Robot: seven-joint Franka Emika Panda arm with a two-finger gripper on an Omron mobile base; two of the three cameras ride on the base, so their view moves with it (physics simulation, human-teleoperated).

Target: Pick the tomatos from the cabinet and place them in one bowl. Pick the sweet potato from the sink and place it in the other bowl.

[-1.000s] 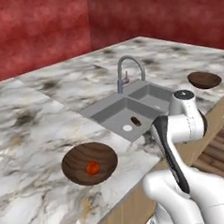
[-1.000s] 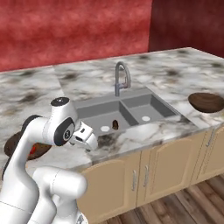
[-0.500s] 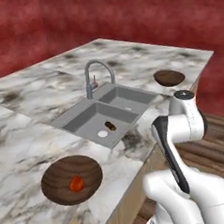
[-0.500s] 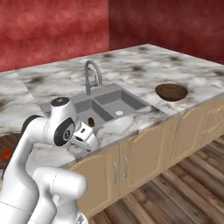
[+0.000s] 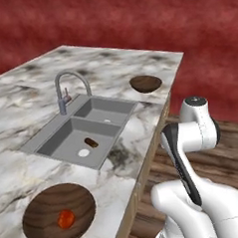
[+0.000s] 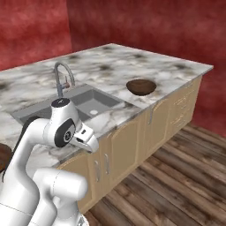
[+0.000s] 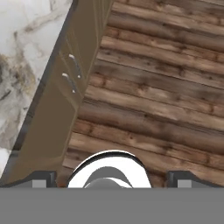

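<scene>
One dark wooden bowl [image 5: 42,220] stands at the near left of the marble counter with one red tomato [image 5: 65,219] in it. The other bowl [image 5: 145,83] [image 6: 141,86] stands right of the sink [image 5: 84,128] [image 6: 90,100] and holds nothing. In the sink's near basin lies the brown sweet potato [image 5: 91,141], beside the drain. My arm is folded off the counter's front edge, with the hand [image 6: 86,139] pointing down at the floor. In the hand view my gripper [image 7: 112,177] is open, its fingertips [image 7: 43,177] wide apart around nothing. The cabinet is in view.
A curved grey faucet [image 5: 64,89] [image 6: 62,76] rises behind the sink. Tan cupboard doors with bar handles [image 6: 128,141] [image 7: 72,72] run under the counter front. Wooden plank floor [image 6: 176,176] [image 7: 162,100] lies to the right, and red walls stand behind the counter.
The whole scene has slid left and turned in both base views, so the camera has moved with the base. The arm keeps its folded pose and the gripper stays open.
</scene>
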